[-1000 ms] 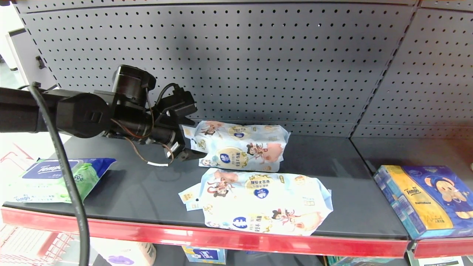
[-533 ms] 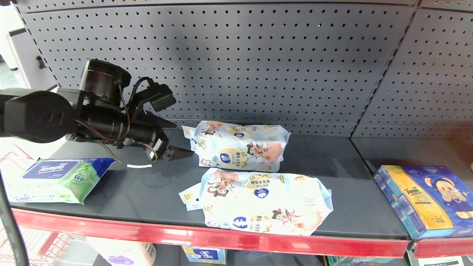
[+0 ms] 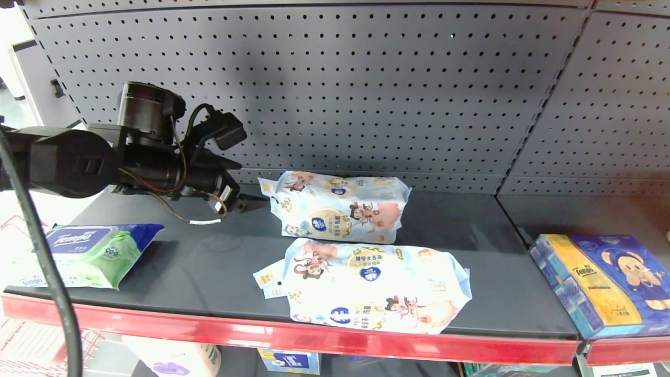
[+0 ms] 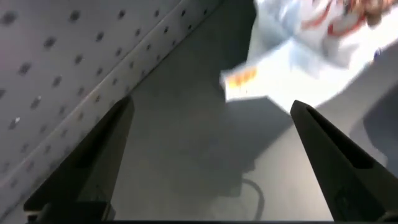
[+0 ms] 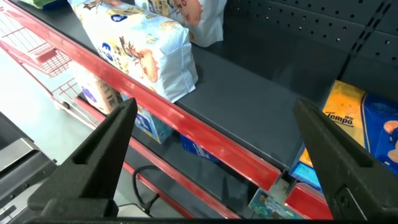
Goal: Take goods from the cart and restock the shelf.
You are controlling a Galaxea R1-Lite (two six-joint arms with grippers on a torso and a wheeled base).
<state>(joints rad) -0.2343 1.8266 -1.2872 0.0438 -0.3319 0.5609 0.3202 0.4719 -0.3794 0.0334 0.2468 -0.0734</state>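
**Empty jaws beside the back pack: leave it clean, then go to the cart**

My left gripper (image 3: pixel 252 201) hangs over the left part of the shelf (image 3: pixel 209 262). Its jaws are spread with nothing between them. The tips are just beside the left end of the back tissue pack (image 3: pixel 340 207) and, as far as I can see, not touching it. My right gripper (image 5: pixel 214 109) is lower, in front of the red shelf edge (image 3: pixel 314 337), and its jaws are also spread and empty.

I judge that this pack is already placed, so the step in hand is to leave it and fetch the next goods. To do this well, I should draw the left arm straight away from the pack with the jaws kept wide, so that no tip catches the loose corner flap (image 4: pixel 239 81). The arm should pass above the green wipes pack (image 3: pixel 84 254), and its cable should not drag over that pack.

On the shelf, from left to right:
- The green wipes pack lies at the front left corner.
- In the middle, the back tissue pack lies near the pegboard (image 3: pixel 366 94), and the front tissue pack (image 3: pixel 374 285) lies flat close before it and reaches almost to the red edge.
- In the next bay, a blue and yellow tissue bundle (image 3: pixel 602 283) lies at the front.

The red wire cart (image 5: pixel 46 55) stands low at my left, and I cannot tell what is in it
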